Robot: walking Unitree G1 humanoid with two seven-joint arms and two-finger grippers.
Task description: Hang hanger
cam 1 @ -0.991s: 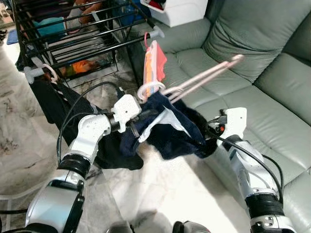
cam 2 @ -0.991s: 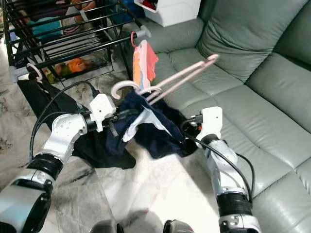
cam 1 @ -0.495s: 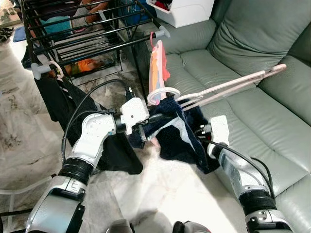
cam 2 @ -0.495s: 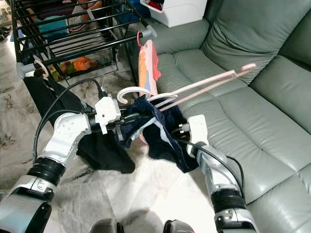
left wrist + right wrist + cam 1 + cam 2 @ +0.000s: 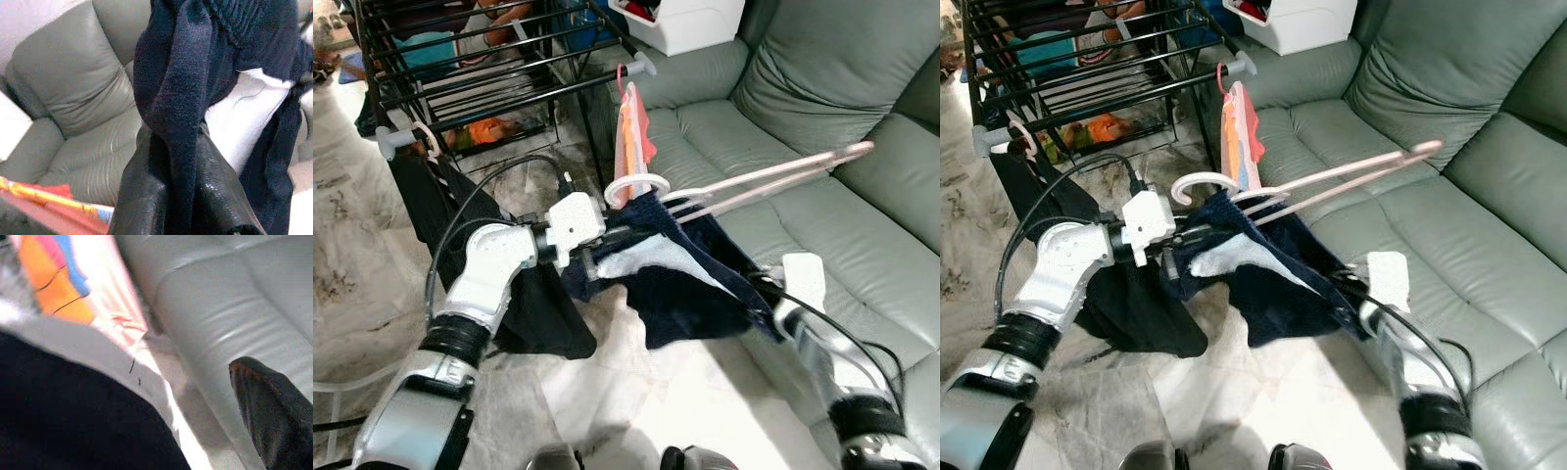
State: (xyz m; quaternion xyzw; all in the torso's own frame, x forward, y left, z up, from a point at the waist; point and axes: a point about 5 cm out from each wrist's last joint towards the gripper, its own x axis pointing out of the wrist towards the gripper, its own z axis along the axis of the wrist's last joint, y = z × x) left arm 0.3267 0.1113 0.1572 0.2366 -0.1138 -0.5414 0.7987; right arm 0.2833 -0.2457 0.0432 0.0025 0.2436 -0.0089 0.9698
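The left tool held a dark garment and pink hanger between the rack and the sofa.

The left tool [image 5: 171, 196] was clamped on a fold of the navy garment [image 5: 690, 294], whose white inner lining [image 5: 646, 262] bore no readable writing. The pink hanger [image 5: 744, 184] rose from the cloth toward two o'clock, its hook [image 5: 636, 186] near the drying rack [image 5: 499, 78]. The right tool [image 5: 766, 299] was at the cloth's edge; its grip was open. Behind lay the grey sofa [image 5: 822, 117].

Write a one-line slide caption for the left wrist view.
Left gripper fingers clamped on a fold of dark navy garment, with the grey-green sofa behind.
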